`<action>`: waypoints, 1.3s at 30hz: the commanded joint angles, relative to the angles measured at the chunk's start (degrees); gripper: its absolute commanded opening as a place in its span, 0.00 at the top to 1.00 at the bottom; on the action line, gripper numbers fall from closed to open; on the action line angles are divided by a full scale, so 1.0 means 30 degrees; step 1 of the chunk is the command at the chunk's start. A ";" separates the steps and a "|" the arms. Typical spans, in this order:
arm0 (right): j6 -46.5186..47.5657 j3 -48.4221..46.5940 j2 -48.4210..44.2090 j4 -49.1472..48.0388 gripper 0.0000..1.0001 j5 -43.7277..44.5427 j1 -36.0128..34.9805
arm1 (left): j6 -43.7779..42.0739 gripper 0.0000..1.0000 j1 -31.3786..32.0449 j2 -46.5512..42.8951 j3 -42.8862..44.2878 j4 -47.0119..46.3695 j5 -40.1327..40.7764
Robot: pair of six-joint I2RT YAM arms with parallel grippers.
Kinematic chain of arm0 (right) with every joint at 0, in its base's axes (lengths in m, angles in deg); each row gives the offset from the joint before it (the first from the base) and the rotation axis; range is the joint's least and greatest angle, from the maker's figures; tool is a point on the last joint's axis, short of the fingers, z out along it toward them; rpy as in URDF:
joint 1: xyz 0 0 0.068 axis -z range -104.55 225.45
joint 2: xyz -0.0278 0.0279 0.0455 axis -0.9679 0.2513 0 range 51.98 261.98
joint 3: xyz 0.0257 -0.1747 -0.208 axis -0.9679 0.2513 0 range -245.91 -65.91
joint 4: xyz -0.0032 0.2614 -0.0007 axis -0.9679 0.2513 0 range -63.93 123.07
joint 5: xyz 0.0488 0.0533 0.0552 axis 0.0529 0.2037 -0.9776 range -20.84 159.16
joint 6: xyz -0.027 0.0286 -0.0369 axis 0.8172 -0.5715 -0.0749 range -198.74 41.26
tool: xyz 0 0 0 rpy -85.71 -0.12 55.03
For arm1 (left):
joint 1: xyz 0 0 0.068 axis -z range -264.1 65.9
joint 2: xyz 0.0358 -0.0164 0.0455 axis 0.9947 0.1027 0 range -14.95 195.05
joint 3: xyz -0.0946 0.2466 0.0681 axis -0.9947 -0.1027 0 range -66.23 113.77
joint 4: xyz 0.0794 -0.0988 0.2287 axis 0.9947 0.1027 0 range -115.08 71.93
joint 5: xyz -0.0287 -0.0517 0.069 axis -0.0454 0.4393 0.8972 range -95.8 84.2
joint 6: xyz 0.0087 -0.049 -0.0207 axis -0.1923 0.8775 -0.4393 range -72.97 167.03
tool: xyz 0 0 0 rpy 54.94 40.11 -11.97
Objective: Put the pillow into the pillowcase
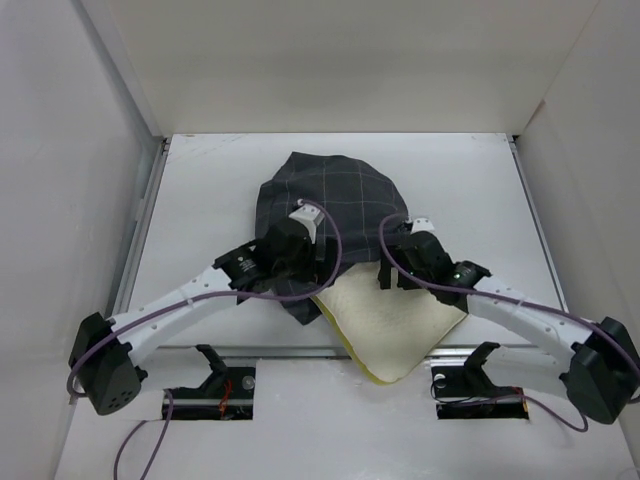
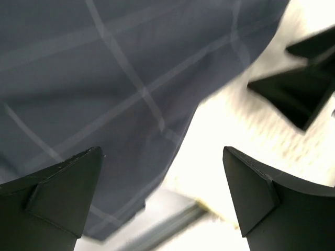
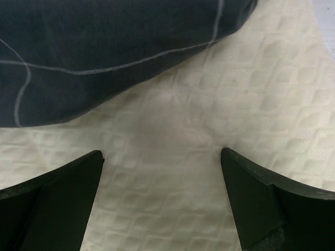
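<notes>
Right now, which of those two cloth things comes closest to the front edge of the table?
The cream-yellow quilted pillow: its corner reaches the front edge. The dark checked pillowcase lies farther back, over the pillow's far end.

The top external camera looks down from above and behind the arm bases, far off, over the whole white table (image 1: 200, 170). The left wrist camera sits very close, looking between the black fingers (image 2: 57, 193) of the left gripper (image 2: 162, 149) at the dark grey checked fabric pillowcase (image 2: 104, 78), with the cream-yellow quilted pillow (image 2: 230, 136) past its right finger. The right wrist camera, equally close, faces the pillow between the fingers of the right gripper (image 3: 161, 151). All three share the pillowcase edge lying over the pillow
</notes>
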State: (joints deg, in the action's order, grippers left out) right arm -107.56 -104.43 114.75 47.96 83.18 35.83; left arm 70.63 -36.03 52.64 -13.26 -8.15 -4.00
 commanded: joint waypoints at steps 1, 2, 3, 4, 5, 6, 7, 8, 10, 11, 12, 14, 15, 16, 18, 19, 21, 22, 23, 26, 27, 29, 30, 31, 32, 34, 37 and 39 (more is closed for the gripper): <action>0.1277 -0.0634 0.1192 -0.0816 0.01 -0.0393 -0.0707 | 0.1686 0.00 0.0440 -0.1054 -0.1858 0.0598 -0.0623; 0.1286 -0.0839 0.1198 -0.1054 0.01 -0.0396 -0.1001 | 0.1686 0.00 0.0440 -0.1056 -0.2301 0.0598 -0.0891; 0.1721 -0.0841 0.1895 -0.1056 0.01 -0.0222 -0.1294 | 0.1686 0.00 0.0440 -0.1346 -0.2682 0.0307 -0.0894; 0.2073 -0.1073 0.2366 -0.1056 0.01 0.0069 -0.1558 | 0.1686 0.00 0.0440 -0.1523 -0.3295 0.0044 -0.0894; 0.2367 -0.1452 0.2863 -0.1230 0.01 0.0275 -0.1734 | 0.1686 0.00 0.0440 -0.1525 -0.3562 -0.0133 -0.0894; 0.2370 -0.1630 0.4028 -0.1232 0.01 0.0712 -0.1736 | 0.1686 0.00 0.0440 -0.1525 -0.3739 -0.0135 -0.0894; 0.2196 -0.1864 0.4591 -0.1232 0.02 0.0891 -0.1736 | 0.1686 0.02 0.0440 -0.1177 -0.3741 -0.0338 -0.0894; 0.2397 -0.2098 0.5119 -0.1232 0.04 0.0458 -0.1736 | 0.1686 0.09 0.0440 -0.0970 -0.3741 -0.0572 -0.0894; 0.2196 -0.2684 0.6492 -0.1584 0.12 -0.0129 -0.1736 | 0.1686 0.52 0.0440 -0.0241 -0.3538 -0.0574 -0.0894; 0.2020 -0.2976 0.6936 -0.1584 0.34 -0.0365 -0.1736 | 0.1338 0.65 0.0440 -0.0004 -0.3217 -0.0574 -0.1126; 0.1757 -0.3385 0.7289 -0.1758 0.54 -0.0367 -0.1736 | 0.1160 0.73 0.0440 0.0201 -0.3010 -0.0342 -0.1128; 0.1491 -0.3622 0.7819 -0.2284 0.85 0.0070 -0.1736 | 0.0985 1.00 0.0440 0.0378 -0.2629 -0.0166 -0.1333; 0.1491 -0.3624 0.7994 -0.2548 1.00 0.0855 -0.1736 | 0.0983 1.00 0.0440 0.0379 -0.2250 -0.0164 -0.1333; 0.1491 -0.4117 0.7995 -0.2957 1.00 0.1269 -0.1736 | 0.0751 1.00 0.0440 0.0118 -0.2015 0.0010 -0.1333; 0.0937 -0.4734 0.7529 -0.3135 1.00 0.2410 -0.1736 | 0.0399 1.00 0.0643 -0.0614 -0.1227 -0.0191 -0.1656; 0.0615 -0.5433 0.7295 -0.3136 1.00 0.3866 -0.1736 | 0.0078 1.00 0.0645 -0.0936 -0.0989 -0.0397 -0.2004; -0.0553 -0.6169 0.6591 -0.3895 1.00 0.5456 -0.1736 | -0.0304 1.00 0.0645 -0.1725 -0.0520 -0.0894 -0.3320; -0.0966 -0.6521 0.6357 -0.4217 1.00 0.6855 -0.1736 | -0.0509 1.00 0.0645 -0.1933 -0.0257 -0.1593 -0.4022; -0.1463 -0.7075 0.6152 -0.5003 1.00 0.7536 -0.1736 | -0.0685 1.00 0.0645 -0.2109 -0.0254 -0.1890 -0.4783; -0.2228 -0.8304 0.5739 -0.6385 1.00 0.9205 -0.1736 | -0.0861 1.00 0.0645 -0.2287 0.0124 -0.2361 -0.7246; -0.2230 -0.8717 0.5739 -0.6591 1.00 0.9851 -0.1736 | -0.0863 1.00 0.0819 -0.2287 0.0126 -0.2361 -0.7512; -0.2901 -0.9741 0.5913 -0.6593 1.00 1.2156 -0.1736 | -0.0570 1.00 0.0997 -0.2287 0.0331 -0.2129 -0.7515; -0.3194 -0.9950 0.5915 -0.6593 1.00 1.2897 -0.1736 | -0.0570 1.00 0.1171 -0.2490 0.0332 -0.2127 -0.7892; -0.3922 -1.0155 0.5915 -0.6593 1.00 1.3455 -0.1736 | -0.0396 1.00 0.1172 -0.2811 0.0332 -0.2417 -0.8447; -0.4422 -1.0331 0.5915 -0.6593 1.00 1.3780 -0.1475 | -0.0394 1.00 0.1172 -0.2988 0.0332 -0.2971 -0.8888; -0.5244 -1.0538 0.6089 -0.6388 1.00 1.3783 -0.0889 | -0.0394 1.00 0.1347 -0.3251 0.0332 -0.3211 -0.9564; -0.6738 -1.0364 0.6325 -0.6213 1.00 1.3404 -0.0273 | 0.0014 1.00 0.1348 -0.3429 0.0332 -0.3211 -0.9363; -0.7823 -0.9867 0.6734 -0.6445 1.00 1.2909 -0.0271 | 0.0248 1.00 0.1348 -0.3168 0.0332 -0.3211 -0.8309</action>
State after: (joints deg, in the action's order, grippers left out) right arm -121.16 -132.52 135.60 38.50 117.04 33.71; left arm 69.75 -33.01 44.82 -14.68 -14.27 -26.27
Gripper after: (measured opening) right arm 0.051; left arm 0.007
